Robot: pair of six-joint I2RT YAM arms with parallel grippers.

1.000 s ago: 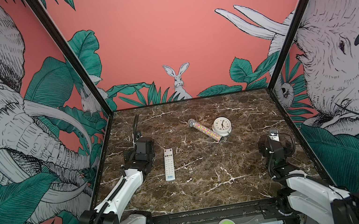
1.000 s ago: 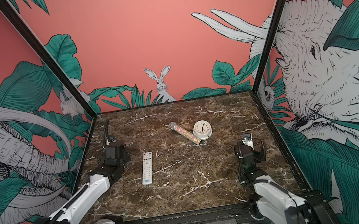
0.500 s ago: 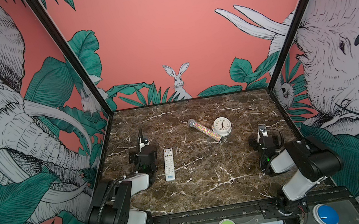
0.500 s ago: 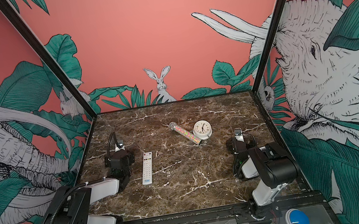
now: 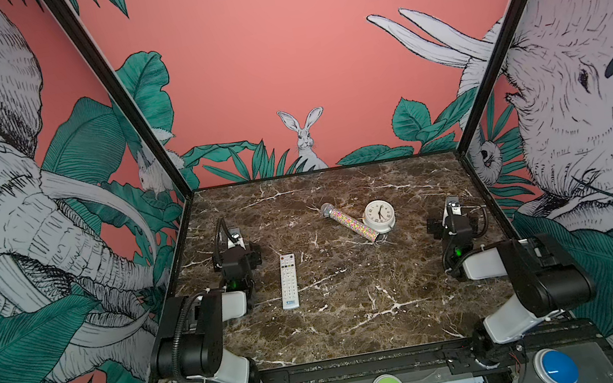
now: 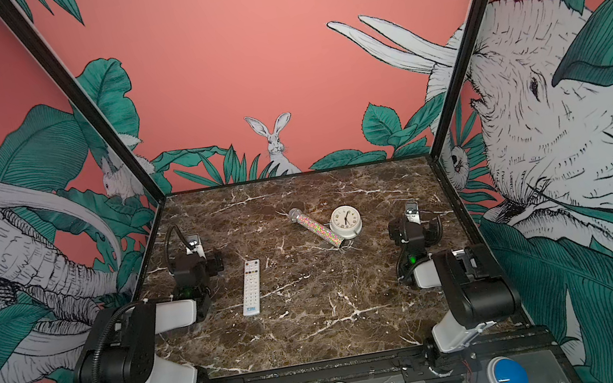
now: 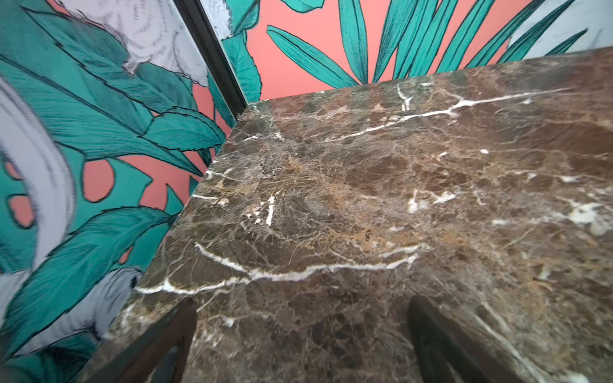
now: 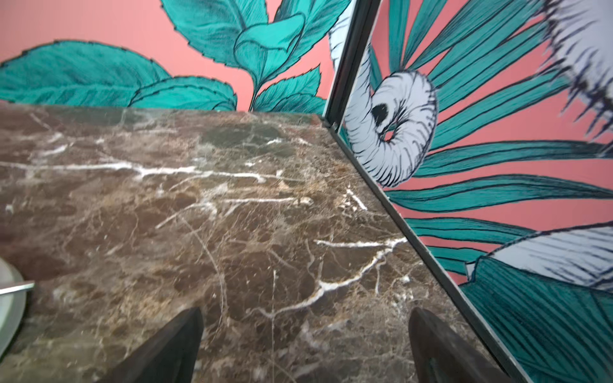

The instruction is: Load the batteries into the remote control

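The left gripper [image 7: 302, 308] and right gripper [image 8: 306, 315] sit low over a brown marble table [image 5: 359, 318], jaws wide apart and empty, with a white remote control [image 5: 288, 281] beside the left arm.

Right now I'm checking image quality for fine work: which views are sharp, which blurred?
Both top views: sharp, evenly lit, remote control button rows clear. Left wrist view: marble tabletop sharp mid-frame, mural mostly clear, left gripper's fingers blurred. Right wrist view: likewise, right gripper's fingers dark, soft.

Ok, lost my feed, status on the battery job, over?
Left gripper and right gripper open, empty. Remote control lying buttons-up, untouched. No batteries in view. Sprinkle tube and clock farther back.
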